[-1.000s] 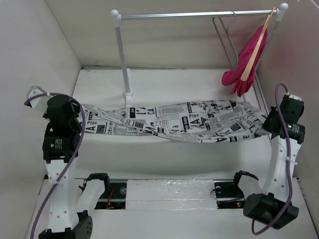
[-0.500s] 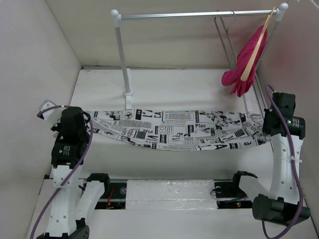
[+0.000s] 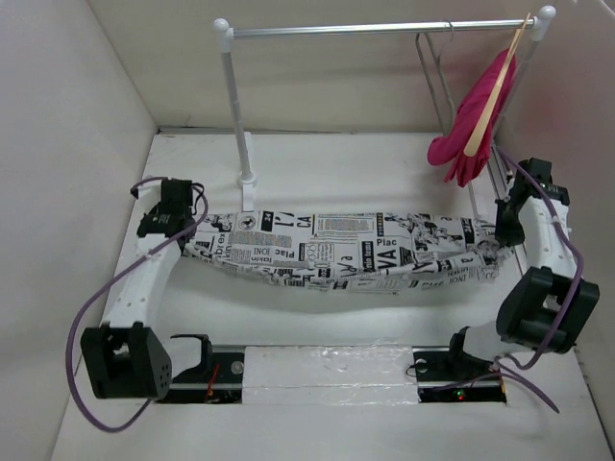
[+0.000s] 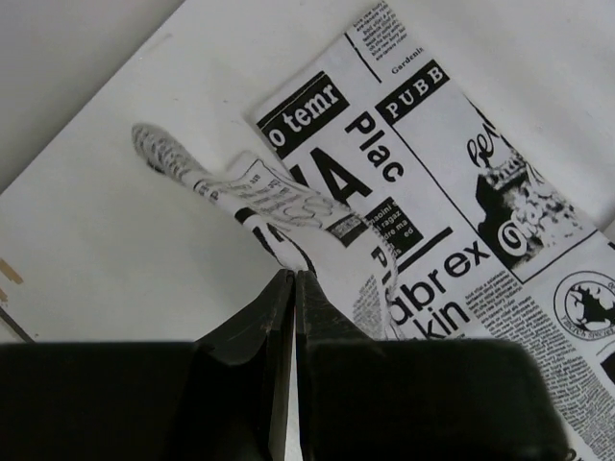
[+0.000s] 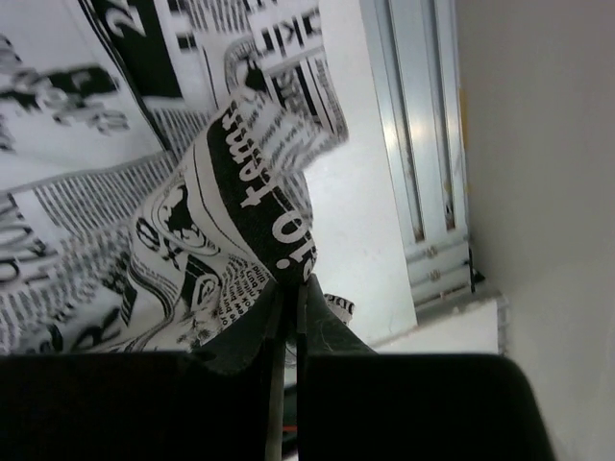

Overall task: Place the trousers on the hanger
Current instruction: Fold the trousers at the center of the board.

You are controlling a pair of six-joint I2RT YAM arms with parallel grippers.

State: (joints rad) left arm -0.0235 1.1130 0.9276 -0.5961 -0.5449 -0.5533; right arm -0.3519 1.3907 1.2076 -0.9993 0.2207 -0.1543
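Observation:
The newspaper-print trousers (image 3: pixel 346 252) hang stretched between my two grippers above the white table. My left gripper (image 3: pixel 184 230) is shut on their left end, seen pinched in the left wrist view (image 4: pixel 288 240). My right gripper (image 3: pixel 502 233) is shut on their right end, also pinched in the right wrist view (image 5: pixel 259 221). The thin grey wire hanger (image 3: pixel 434 77) hangs from the rail (image 3: pixel 384 29) at the back right, behind and above the trousers.
A pale wooden hanger (image 3: pixel 495 91) with a pink garment (image 3: pixel 471 125) hangs at the rail's right end. The rail's white post (image 3: pixel 237 115) stands just behind the trousers' left part. White walls close in left and right. A metal track (image 5: pixel 423 144) runs along the right wall.
Both arms have lowered, carrying the trousers' ends down closer to the table. The cloth stays stretched between them, sagging in the middle.

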